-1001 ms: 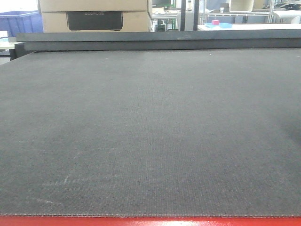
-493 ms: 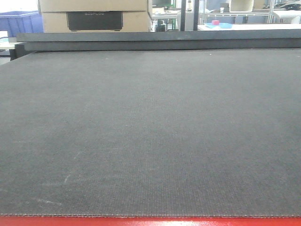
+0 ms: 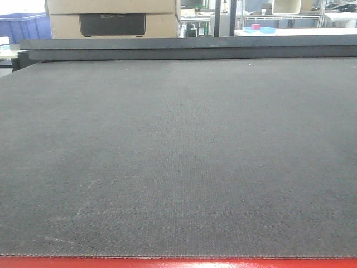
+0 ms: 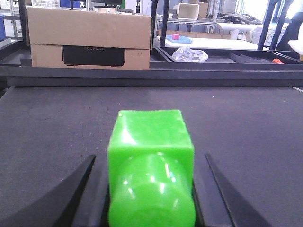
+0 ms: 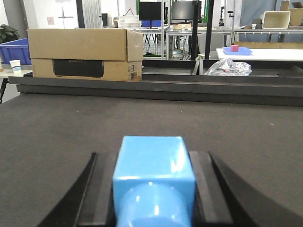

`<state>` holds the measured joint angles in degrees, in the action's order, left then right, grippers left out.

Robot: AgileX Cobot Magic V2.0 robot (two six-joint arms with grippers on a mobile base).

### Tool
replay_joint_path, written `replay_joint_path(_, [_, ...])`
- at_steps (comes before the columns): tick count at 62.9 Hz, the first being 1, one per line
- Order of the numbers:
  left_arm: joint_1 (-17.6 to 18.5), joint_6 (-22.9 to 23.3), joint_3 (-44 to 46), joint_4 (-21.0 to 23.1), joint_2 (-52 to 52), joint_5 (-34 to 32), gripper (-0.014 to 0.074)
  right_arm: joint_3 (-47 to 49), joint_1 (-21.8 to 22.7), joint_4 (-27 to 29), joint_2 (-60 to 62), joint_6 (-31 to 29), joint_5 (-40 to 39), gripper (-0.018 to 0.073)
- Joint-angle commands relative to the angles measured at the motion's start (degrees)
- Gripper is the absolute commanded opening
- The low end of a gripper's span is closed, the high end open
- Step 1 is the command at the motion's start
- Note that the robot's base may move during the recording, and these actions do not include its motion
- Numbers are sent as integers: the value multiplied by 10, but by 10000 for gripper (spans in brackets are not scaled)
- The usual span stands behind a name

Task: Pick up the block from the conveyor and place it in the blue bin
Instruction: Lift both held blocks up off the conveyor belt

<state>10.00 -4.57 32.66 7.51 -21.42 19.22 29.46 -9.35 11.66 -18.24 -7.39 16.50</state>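
Observation:
The conveyor (image 3: 178,156) is a wide dark grey woven belt with a red frame edge (image 3: 178,263) at the front. No block or gripper shows on it in the front view. In the left wrist view my left gripper's bright green fingertips are shut above the belt (image 4: 57,113). In the right wrist view my right gripper's light blue fingertips are shut above the belt (image 5: 57,123). A blue bin (image 3: 22,25) stands beyond the belt's far left corner and also shows in the right wrist view (image 5: 12,49).
A cardboard box (image 3: 111,17) stands behind the belt's raised dark far rail (image 3: 189,47). A crumpled clear plastic bag (image 4: 189,54) lies behind the rail. A small pink block on a blue tray (image 3: 259,28) sits on a far white table.

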Motion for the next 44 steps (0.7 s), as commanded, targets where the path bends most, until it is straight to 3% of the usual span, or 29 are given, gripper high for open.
replay_joint_path(1, [3,1,1,-3,2,-12,-111,-1,-1,-5,3,-3,-4,-163])
replay_joint_path(7, [3,1,1,14,2,-20,-111,-1,-1,-5,3,-3,-3,-163])
replay_joint_path(44, [3,1,1,13,2,-45,-111,-1,-1,-5,3,-3,-4,-163])
